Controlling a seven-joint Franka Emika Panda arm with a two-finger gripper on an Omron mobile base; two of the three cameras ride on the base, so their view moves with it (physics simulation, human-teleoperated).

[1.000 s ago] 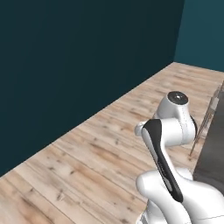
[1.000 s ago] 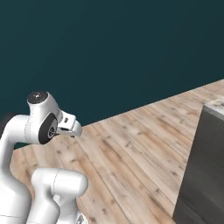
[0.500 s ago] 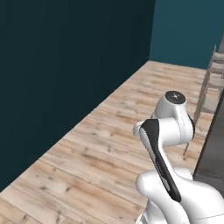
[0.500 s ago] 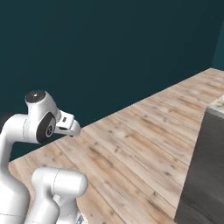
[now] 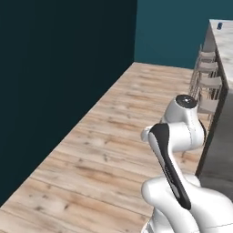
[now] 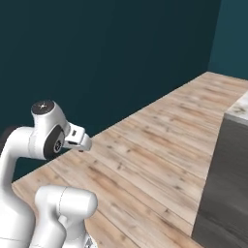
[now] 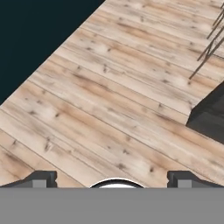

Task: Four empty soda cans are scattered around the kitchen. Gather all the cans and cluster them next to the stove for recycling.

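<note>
With its gripper jaws wide apart and holding nothing, the robot should roll slowly along the wooden floor and look for a can.

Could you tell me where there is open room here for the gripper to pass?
The wooden floor lies bare between the dark wall and the grey island. It is edged by the stools along the island's side. The gripper is open.

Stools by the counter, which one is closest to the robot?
The stool lowest in the left base view, just beside the arm. The other stools line up farther along the counter.
</note>
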